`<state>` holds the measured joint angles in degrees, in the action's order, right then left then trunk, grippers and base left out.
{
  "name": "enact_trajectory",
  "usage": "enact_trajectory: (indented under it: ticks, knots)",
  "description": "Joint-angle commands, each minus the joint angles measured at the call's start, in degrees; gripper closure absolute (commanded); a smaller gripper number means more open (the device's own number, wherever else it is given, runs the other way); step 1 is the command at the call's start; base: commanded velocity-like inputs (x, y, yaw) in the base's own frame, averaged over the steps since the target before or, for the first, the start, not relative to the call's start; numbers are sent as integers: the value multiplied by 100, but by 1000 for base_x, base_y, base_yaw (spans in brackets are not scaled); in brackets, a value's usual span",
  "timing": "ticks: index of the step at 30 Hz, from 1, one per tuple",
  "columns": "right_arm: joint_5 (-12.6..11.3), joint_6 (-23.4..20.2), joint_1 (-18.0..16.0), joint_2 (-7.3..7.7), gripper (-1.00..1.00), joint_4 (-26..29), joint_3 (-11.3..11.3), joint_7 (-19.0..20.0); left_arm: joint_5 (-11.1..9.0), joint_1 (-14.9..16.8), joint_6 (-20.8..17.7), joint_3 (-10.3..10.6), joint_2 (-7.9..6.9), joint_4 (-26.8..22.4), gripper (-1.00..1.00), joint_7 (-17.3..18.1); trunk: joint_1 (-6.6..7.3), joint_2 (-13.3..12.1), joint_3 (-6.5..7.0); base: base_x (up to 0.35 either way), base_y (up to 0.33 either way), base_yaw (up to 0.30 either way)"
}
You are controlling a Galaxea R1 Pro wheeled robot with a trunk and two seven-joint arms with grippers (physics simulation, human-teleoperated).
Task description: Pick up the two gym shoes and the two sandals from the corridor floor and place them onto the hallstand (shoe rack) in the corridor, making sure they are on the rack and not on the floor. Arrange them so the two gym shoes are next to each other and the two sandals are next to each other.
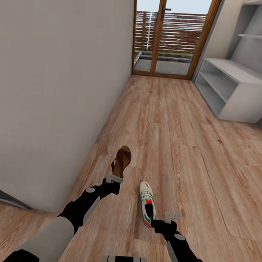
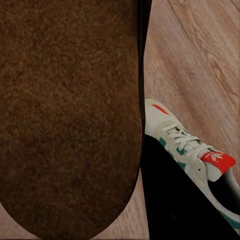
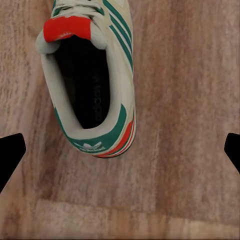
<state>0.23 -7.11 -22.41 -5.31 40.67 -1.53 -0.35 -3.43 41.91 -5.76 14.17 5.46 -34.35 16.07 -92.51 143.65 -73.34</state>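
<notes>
The left gripper pinched a sandal. The right gripper hung spread over a gym shoe. It looked light and stiff; its heel collar seemed the best hold.

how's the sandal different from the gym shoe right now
The sandal is dark brown and raised off the floor in the left claw; the gym shoe is white with green stripes and lies flat on the corridor floor, ungripped, before the open right claw. Neither is on the hallstand.

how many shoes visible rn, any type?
2. A brown leather sandal is held up in the left hand. A white sneaker with green stripes lies on the wood floor by the right hand. Others may be out of frame.
</notes>
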Motion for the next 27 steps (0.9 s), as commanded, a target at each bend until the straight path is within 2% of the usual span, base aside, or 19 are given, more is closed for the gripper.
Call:
enact_trajectory:
  ticks: [1, 6, 15, 21, 27]
  knots:
    - [6, -29, 0, -5, -100, 13, -14, -2, -17, 1, -40, 1, 0, -10, 100, 19, 1, 2, -7, 0, 0, 23]
    - [11, -36, 0, -10, -100, 32, -10, -2, 5, 1, -40, 4, 20, -55, 100, 13, 1, 2, -13, 0, 0, 8]
    - [130, -59, -100, -41, -100, 245, -14, -38, 248, 10, -51, -12, 49, -103, 100, 3, 1, 2, -14, 0, 0, 1]
    - [199, -85, -494, -62, -100, 266, -14, -71, 278, 78, -57, -26, 16, -105, 100, 18, 1, 2, -14, 0, 0, 0]
    - [198, -85, -754, -77, -100, 215, -11, -488, 272, 215, -147, -36, 2, -92, 100, 43, 1, 2, -14, 0, 0, 0]
